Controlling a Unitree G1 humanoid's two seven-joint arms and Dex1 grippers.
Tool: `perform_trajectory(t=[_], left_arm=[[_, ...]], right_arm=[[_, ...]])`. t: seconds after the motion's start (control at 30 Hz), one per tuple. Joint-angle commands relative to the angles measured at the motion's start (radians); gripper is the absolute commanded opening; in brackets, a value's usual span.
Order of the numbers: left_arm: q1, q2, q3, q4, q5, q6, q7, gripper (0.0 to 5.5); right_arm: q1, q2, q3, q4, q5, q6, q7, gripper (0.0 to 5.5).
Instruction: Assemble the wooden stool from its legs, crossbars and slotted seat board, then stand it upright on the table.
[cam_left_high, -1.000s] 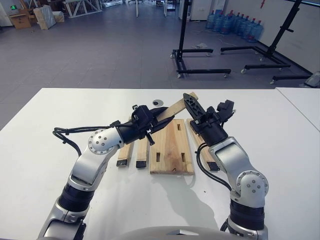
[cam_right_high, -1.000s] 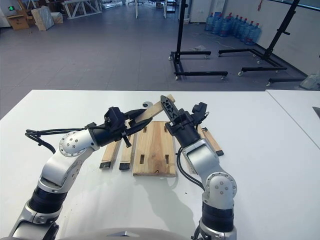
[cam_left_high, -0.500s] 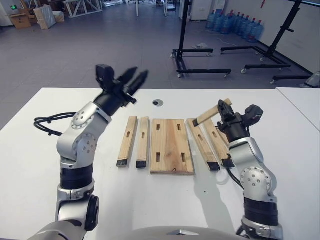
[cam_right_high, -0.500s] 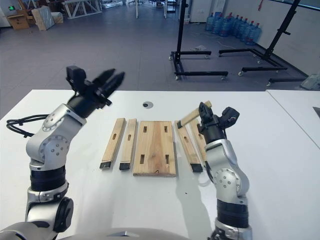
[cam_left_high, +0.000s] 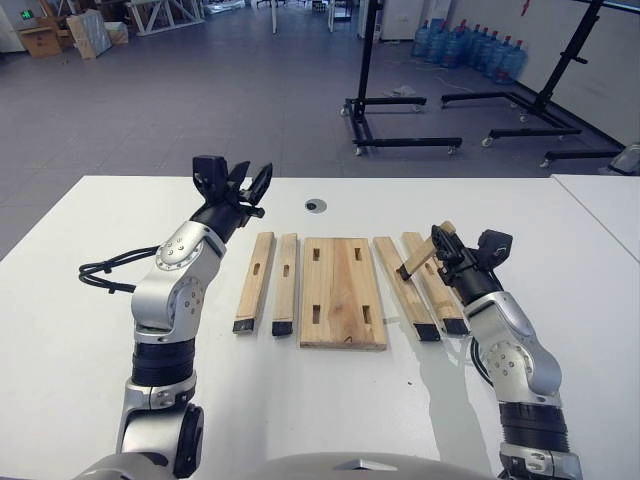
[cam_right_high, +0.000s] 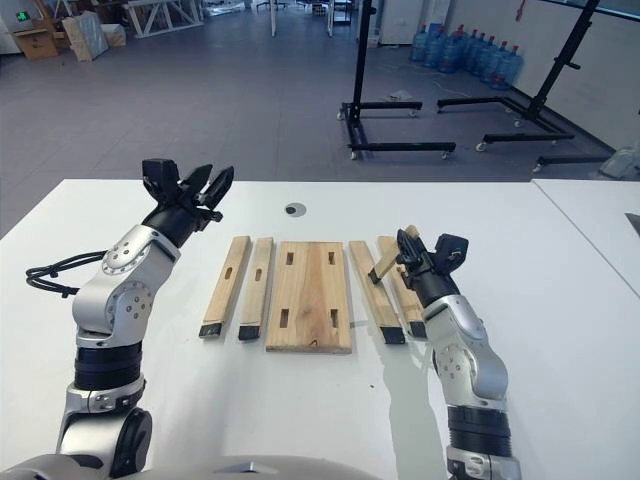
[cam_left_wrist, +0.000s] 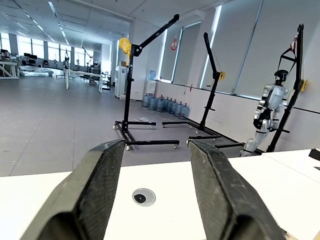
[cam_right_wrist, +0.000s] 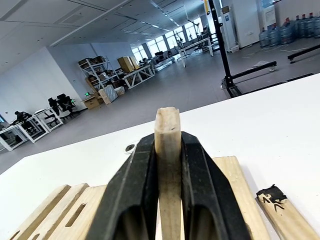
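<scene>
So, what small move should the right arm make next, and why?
Probably lower the crossbar so its free end meets the leg beneath it. The right gripper is shut on it, holding it tilted above that flat-lying leg; the left gripper is open, far off.

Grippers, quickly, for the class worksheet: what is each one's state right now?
Left gripper: jaws open, holding nothing.
Right gripper: jaws shut on a wooden crossbar.
</scene>
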Motion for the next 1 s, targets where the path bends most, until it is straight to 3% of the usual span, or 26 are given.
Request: perform_trajectory(t=[0.03,0.27,0.7,1.0], left_arm=[[0.013,0.001,-0.016,-0.002,0.015,0.002,-0.006,2.31],[0.014,0.003,-0.026,-0.002,0.028,0.000,-0.009,2.31],[0.027,0.016,-0.040,-0.008,0.051,-0.003,-0.030,2.31],[0.024,0.012,-0.048,-0.004,0.065,-0.007,-0.037,2.31]], right_arm=[[-0.016,0.010,-0.010,0.047,-0.038,-0.029,0.021,0.40],[-0.001,0.008,-0.005,0.073,-0.093,-0.041,0.049,0.40],[0.105,0.023,0.143,0.201,-0.326,-0.112,0.063,0.40],[0.092,0.040,0.146,0.171,-0.360,-0.182,0.049,0.40]])
